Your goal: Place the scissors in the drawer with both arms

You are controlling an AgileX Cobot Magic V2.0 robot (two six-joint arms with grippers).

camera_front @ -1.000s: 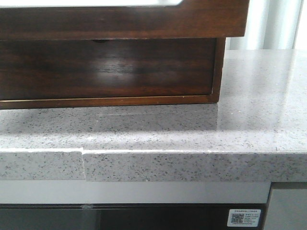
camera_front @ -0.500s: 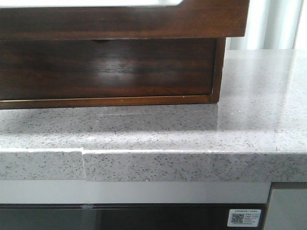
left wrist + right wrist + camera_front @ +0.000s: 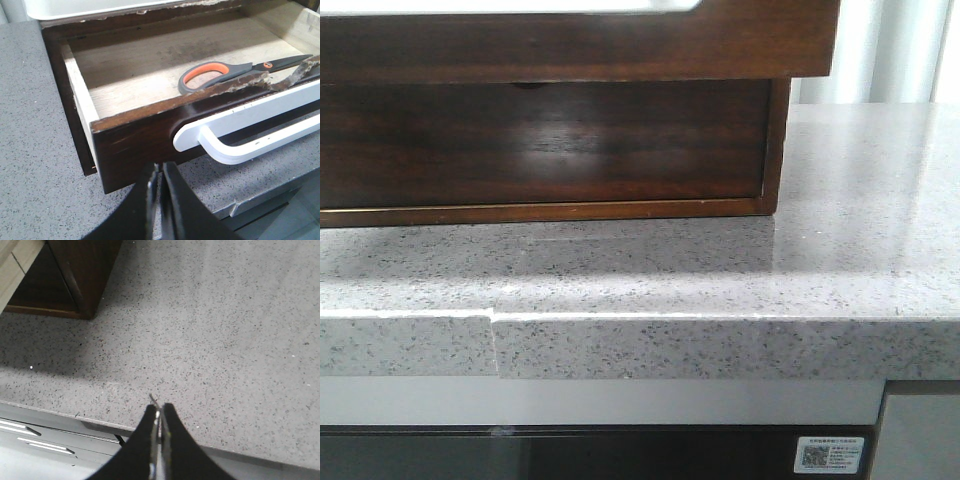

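Observation:
The drawer (image 3: 145,135) is pulled out of the dark brown cabinet and has a white bar handle (image 3: 240,130) on its front. The scissors (image 3: 215,75), with orange and grey handles and dark blades, lie inside on the pale drawer floor. My left gripper (image 3: 160,167) is shut and empty, close in front of the drawer front near its corner. My right gripper (image 3: 160,407) is shut and empty above the grey stone counter (image 3: 225,340), away from the cabinet. In the front view the drawer front (image 3: 570,45) juts out at the top, and neither gripper shows.
The lower drawer front (image 3: 540,140) with a finger notch is shut beneath it. The cabinet corner (image 3: 85,270) is at the far side of the right wrist view. The counter edge (image 3: 670,345) has a seam, with cupboard fronts below.

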